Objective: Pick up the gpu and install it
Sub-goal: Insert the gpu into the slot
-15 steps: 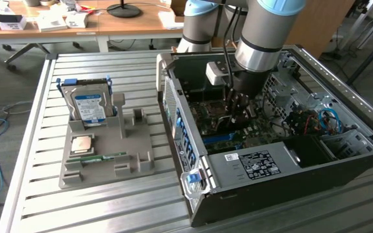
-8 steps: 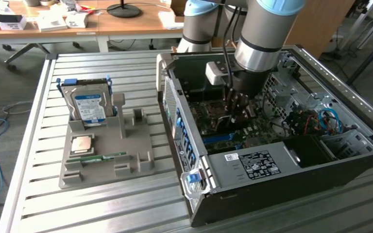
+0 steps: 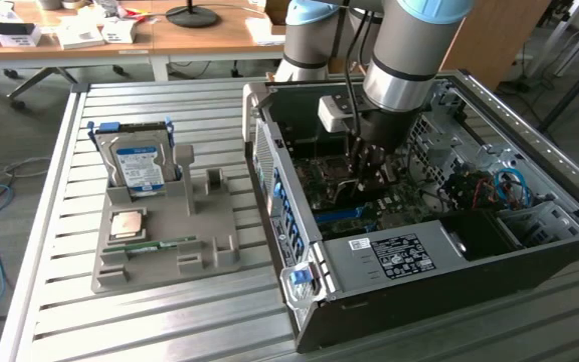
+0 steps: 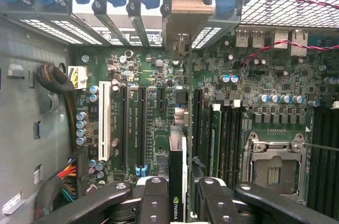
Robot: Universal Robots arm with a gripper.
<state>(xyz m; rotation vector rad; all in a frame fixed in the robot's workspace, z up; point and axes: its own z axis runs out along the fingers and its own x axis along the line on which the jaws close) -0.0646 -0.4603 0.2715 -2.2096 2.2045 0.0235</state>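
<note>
We see the gpu [image 4: 177, 173] edge-on in the wrist view: a thin, dark card with a pale strip along its upper edge and a green-and-white logo sticker near the end effector [image 4: 180, 195]. Its far end reaches toward a grey metal bracket by the rear slot openings of the computer case [image 3: 421, 302]. The end effector is clamped on the gpu, with one black finger [image 4: 153, 197] pressed to each flat side of the card.

The card stands upright over the motherboard [image 4: 159, 70], running lengthwise between the long black expansion slots [image 4: 140, 123] and the memory slots [image 4: 225, 139]. We cannot tell whether its lower edge is seated in a slot. A white slot [image 4: 104, 123] lies beyond the black ones, and the bare CPU socket [image 4: 273, 163] lies beyond the memory slots.

In the exterior view the arm reaches straight down into the open case, which lies on its side toward the exterior view's right edge of the slatted metal bench [image 3: 169, 317]. Toward the exterior view's left edge sits a grey holder [image 3: 204, 226] carrying an upright hard drive [image 3: 139, 162], a processor chip [image 3: 129, 224] and a green memory stick [image 3: 154, 245].
</note>
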